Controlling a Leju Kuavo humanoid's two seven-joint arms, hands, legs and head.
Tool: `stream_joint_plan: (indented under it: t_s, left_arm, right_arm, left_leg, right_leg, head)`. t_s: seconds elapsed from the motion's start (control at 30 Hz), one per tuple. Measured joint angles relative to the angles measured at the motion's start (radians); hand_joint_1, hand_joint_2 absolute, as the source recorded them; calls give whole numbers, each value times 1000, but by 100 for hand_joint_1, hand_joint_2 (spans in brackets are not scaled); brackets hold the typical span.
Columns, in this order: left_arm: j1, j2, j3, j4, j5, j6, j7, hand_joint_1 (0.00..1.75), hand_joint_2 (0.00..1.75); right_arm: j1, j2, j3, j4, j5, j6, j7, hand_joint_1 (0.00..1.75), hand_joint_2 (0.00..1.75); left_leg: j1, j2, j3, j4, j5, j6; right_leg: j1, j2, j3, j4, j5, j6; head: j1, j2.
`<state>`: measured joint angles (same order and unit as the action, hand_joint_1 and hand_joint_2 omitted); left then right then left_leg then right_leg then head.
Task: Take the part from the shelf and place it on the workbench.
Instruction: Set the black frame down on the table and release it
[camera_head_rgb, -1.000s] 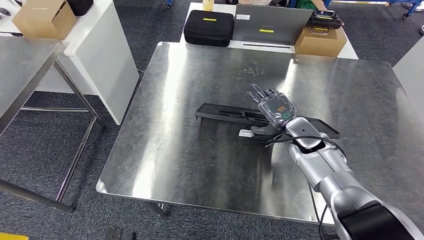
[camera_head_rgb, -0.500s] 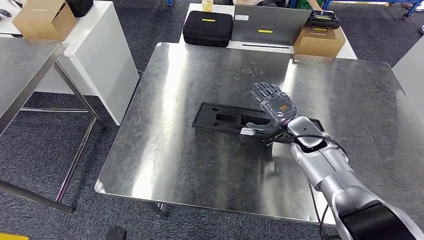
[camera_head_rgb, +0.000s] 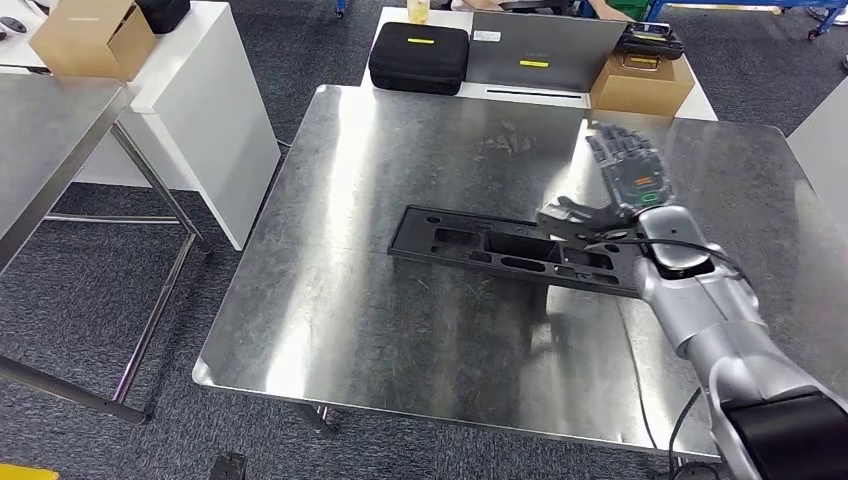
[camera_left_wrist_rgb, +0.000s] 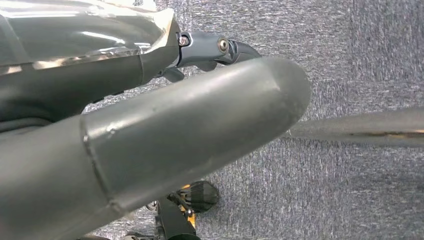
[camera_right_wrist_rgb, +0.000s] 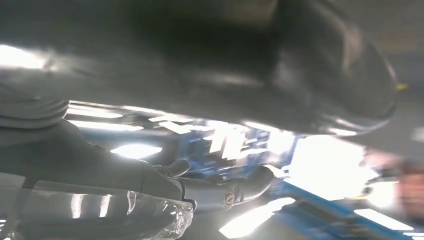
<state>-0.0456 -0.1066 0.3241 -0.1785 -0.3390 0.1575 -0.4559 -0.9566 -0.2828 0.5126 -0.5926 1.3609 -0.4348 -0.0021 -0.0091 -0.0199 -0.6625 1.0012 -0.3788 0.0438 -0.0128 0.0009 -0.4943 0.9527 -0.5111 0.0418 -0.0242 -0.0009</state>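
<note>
Silver right arm ends in a dark many-fingered right hand (camera_head_rgb: 622, 180), raised off the worktop with fingers spread and pointing away from the robot, thumb out toward the part; it holds nothing. Left hand (camera_left_wrist_rgb: 150, 130): the left wrist view has a thick grey thumb close to the lens over grey carpet (camera_left_wrist_rgb: 360, 60); whether its fingers are apart or curled cannot be told.

Just beside and below the right hand lies the long flat black plastic part (camera_head_rgb: 510, 248) with several cut-out openings. It rests flat on the brushed stainless-steel worktop (camera_head_rgb: 400, 320), lengthwise across it, its right end passing under the wrist. The steel is scuffed and throws bright reflections of overhead light.

Beyond the worktop's far edge stands a white table (camera_head_rgb: 480, 88) carrying a black zipped case (camera_head_rgb: 418, 57) with a yellow label, writing too small to read, a grey laptop lid (camera_head_rgb: 545, 50) with a yellow sticker and a white one, and a brown cardboard box (camera_head_rgb: 640, 88) with a black device on top. To the left, a second steel table (camera_head_rgb: 50, 140) and a white cabinet (camera_head_rgb: 210, 130) bearing another cardboard box (camera_head_rgb: 90, 35). Floor is dark grey-blue carpet.
</note>
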Motion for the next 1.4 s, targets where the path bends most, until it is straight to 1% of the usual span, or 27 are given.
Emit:
stream_joint_plan:
  t_s: [0.1, 0.27, 0.37, 0.53, 0.6, 0.67, 0.73, 0.87, 0.93, 1.0, 1.07, 1.13, 1.2, 1.23, 1.3, 1.4]
  left_arm:
    - [0, -4, 11, 0, 10, 3, -2, 0, 0]
    - [-4, -9, 44, 0, 43, 9, -19, 0, 0]
    - [-4, -10, 68, 0, 61, 11, -29, 0, 0]
    - [-5, -11, 94, 0, 72, 19, -31, 0, 0]
    - [-5, -13, 106, 0, 86, 30, -30, 0, 0]
    - [-3, -18, 121, 0, 99, 39, -25, 0, 0]
    - [-1, -23, 135, 0, 105, 42, -18, 0, 0]
    - [4, -36, 149, 0, 104, 44, 7, 0, 0]
    - [4, -44, 152, 0, 94, 49, 36, 0, 0]
    - [7, -54, 153, 0, 81, 55, 66, 0, 0]
    - [11, -62, 155, 0, 70, 58, 85, 0, 0]
    - [12, -68, 158, 0, 64, 60, 93, 0, 0]
    - [11, -72, 160, 0, 63, 60, 95, 0, 0]
    - [11, -73, 161, 0, 63, 59, 92, 0, 0]
    - [10, -78, 166, 0, 67, 60, 83, 0, 0]
    - [9, -88, 172, 0, 69, 70, 74, 0, 0]
  right_arm:
    - [-35, -56, -43, 39, 14, -44, 51, 0, 0]
    - [-69, -122, -100, 113, 32, -85, 119, 0, 0]
    - [-73, -162, -134, 143, 33, -101, 129, 0, 0]
    - [-73, -206, -167, 172, 31, -110, 140, 0, 0]
    - [-63, -237, -186, 182, 12, -131, 152, 0, 0]
    - [-30, -287, -217, 189, -31, -174, 154, 0, 0]
    - [34, -345, -259, 189, -85, -220, 145, 0, 0]
    - [229, -445, -374, 149, -145, -253, 136, 0, 0]
    - [375, -483, -462, 93, -153, -258, 136, 0, 0]
    - [557, -504, -605, 9, -151, -258, 98, 0, 0]
    - [727, -495, -787, -93, -115, -236, 15, 0, 0]
    - [848, -458, -975, -206, -56, -184, -77, 0, 0]
    - [920, -413, -1137, -309, -4, -132, -139, 0, 0]
    - [945, -394, -1203, -353, 16, -111, -160, 0, 0]
    - [983, -351, -1327, -447, 47, -64, -210, 0, 0]
    - [1021, -275, -1503, -591, 68, 10, -317, 0, 0]
  left_leg:
    - [-1, -1, 0, 0, 0, 0]
    - [-1, 0, 0, 1, 0, 1]
    - [-1, -1, 0, 1, 0, 1]
    - [0, 1, 1, 1, 0, 1]
    - [1, -1, 2, 1, -1, 2]
    - [1, -8, 3, 1, -2, 4]
    - [1, -15, 4, 1, -3, 5]
    - [-2, -18, 5, 2, -6, 9]
    - [-2, -21, 9, 2, -10, 13]
    - [-1, -27, 12, 2, -14, 16]
    - [-4, -32, 12, 2, -15, 16]
    - [-6, -32, 12, 2, -15, 16]
    - [-6, -29, 14, 2, -17, 17]
    - [-6, -27, 16, 2, -18, 17]
    - [-6, -24, 18, 2, -21, 15]
    - [-6, -22, 19, 2, -22, 15]
  right_leg:
    - [0, -1, 3, 0, 0, 0]
    - [0, -1, 7, 0, 1, 1]
    - [0, -1, 9, 0, 1, 1]
    - [0, 0, 6, 0, 1, 1]
    - [-1, -2, 3, -1, 0, 2]
    - [-2, -9, 4, -2, -3, 5]
    - [-2, -15, 9, -4, -5, 8]
    - [0, -18, 19, -7, -6, 11]
    - [0, -22, 22, -10, -9, 14]
    - [1, -28, 29, -13, -13, 18]
    - [2, -32, 36, -13, -15, 19]
    - [2, -30, 40, -13, -15, 19]
    - [0, -27, 35, -13, -17, 19]
    - [-2, -26, 33, -13, -18, 19]
    - [-6, -25, 30, -14, -20, 18]
    - [-7, -23, 31, -14, -21, 17]
  head:
    - [0, 0]
    - [0, 0]
    - [0, 0]
    - [-1, 0]
    - [-1, 0]
    - [0, 0]
    - [0, 0]
    - [-1, 0]
    - [-1, 0]
    - [2, 0]
    - [2, 0]
    - [1, 0]
    - [1, 0]
    - [1, 0]
    - [1, 0]
    - [1, 0]
